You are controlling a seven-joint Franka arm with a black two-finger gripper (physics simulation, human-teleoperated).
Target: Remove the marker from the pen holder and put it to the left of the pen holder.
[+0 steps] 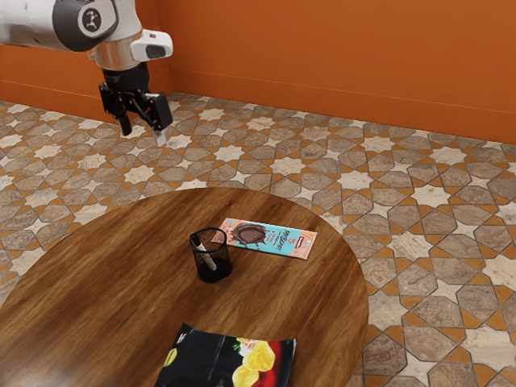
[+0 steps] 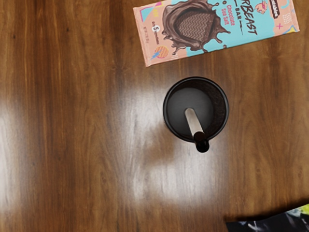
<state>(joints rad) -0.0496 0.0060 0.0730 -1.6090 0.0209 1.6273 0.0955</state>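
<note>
Exterior view shows a round, brown wooden table (image 1: 105, 282) on a star-patterned tiled floor (image 1: 435, 242), orange walls (image 1: 339, 56) beyond. The black two-finger gripper (image 1: 143, 131) hangs spread.

The black gripper (image 1: 143, 134) is hanging high above the round wooden table (image 1: 97, 278), its fingers standing apart. The mesh pen holder (image 1: 225, 264) is standing upright; the marker (image 1: 208, 259) is leaning inside, its lower end apparently nearing the bottom. A flat, colourful packet (image 1: 278, 240) is lying beside the holder, and a dark bag (image 1: 210, 356) is lying nearer the camera.
</note>
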